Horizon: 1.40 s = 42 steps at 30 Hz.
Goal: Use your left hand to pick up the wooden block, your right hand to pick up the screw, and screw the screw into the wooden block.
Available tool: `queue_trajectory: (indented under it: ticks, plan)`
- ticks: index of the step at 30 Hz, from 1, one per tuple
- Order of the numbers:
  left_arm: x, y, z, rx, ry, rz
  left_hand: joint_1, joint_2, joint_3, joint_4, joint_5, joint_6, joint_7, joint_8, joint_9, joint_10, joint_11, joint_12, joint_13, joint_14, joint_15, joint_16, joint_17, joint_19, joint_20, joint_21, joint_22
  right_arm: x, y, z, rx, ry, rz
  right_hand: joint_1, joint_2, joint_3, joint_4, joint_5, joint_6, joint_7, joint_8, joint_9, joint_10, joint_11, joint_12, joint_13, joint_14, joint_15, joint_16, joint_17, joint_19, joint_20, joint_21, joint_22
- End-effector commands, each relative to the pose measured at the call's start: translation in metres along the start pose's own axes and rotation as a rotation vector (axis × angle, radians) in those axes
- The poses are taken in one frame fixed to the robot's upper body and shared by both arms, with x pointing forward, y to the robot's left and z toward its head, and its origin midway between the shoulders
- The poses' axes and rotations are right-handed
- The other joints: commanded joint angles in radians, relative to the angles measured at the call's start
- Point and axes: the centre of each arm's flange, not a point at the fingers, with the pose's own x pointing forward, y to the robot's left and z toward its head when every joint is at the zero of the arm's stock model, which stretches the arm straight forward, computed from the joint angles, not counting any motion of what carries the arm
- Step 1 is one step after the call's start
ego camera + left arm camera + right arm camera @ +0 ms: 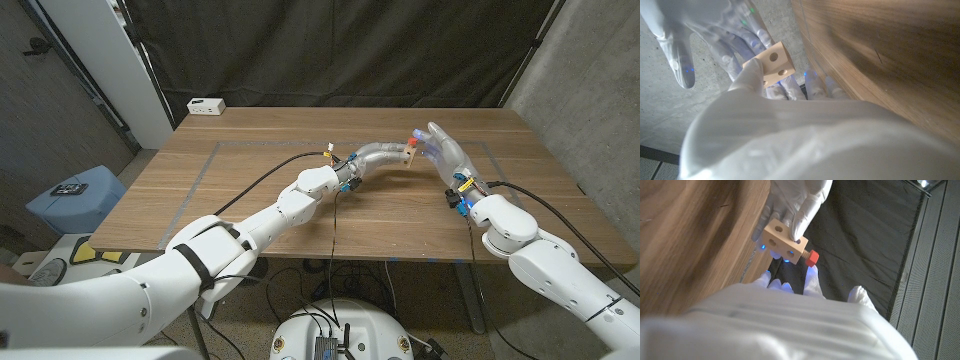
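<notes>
Gripping the wooden block [782, 242] in your left hand [795, 202] while your right hand [445, 150] hovers open beside the red-headed screw [811, 258], you risk cross-threading through tilt.

I count one wooden block [784, 242], one red-headed screw [810, 258] seated in it, two hands, left hand [378, 156] and right hand [445, 152], one bench [250, 200] and one white box [206, 105] at its far corner.
</notes>
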Motion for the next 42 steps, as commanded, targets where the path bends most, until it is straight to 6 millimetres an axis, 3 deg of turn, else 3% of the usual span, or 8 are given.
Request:
queue_trajectory:
  ticks: [1,42]
  plan:
    - [0.0009,0.0012,0.0010,0.000,-0.004,-0.002,-0.002,0.009,0.008,-0.001,0.007,0.025,0.010,0.005,0.005,0.004,0.005,0.003,0.002,0.006,-0.027,0.003,0.003,0.006,0.006,0.007,0.005,0.0013,0.0038,-0.0027,0.010,0.003,0.004,-0.007,-0.001,0.004,0.002,-0.002,0.003,0.002,0.008,0.000,-0.067,-0.010,0.004,0.002,-0.126,-0.005,-0.002,0.001,-0.006,0.004,0.001,0.002]
    - [0.0016,0.0020,-0.0014,-0.007,0.001,0.000,-0.005,0.009,0.009,0.000,0.008,0.026,0.011,0.005,0.005,0.005,0.006,0.003,0.001,0.006,-0.025,0.004,0.003,0.005,0.006,0.007,0.005,-0.0059,0.0030,-0.0067,0.015,0.018,-0.015,-0.004,0.005,0.015,-0.002,0.000,0.024,0.000,0.016,0.000,-0.058,-0.013,0.014,0.002,-0.114,-0.003,0.006,-0.004,-0.003,0.005,0.010,0.002]
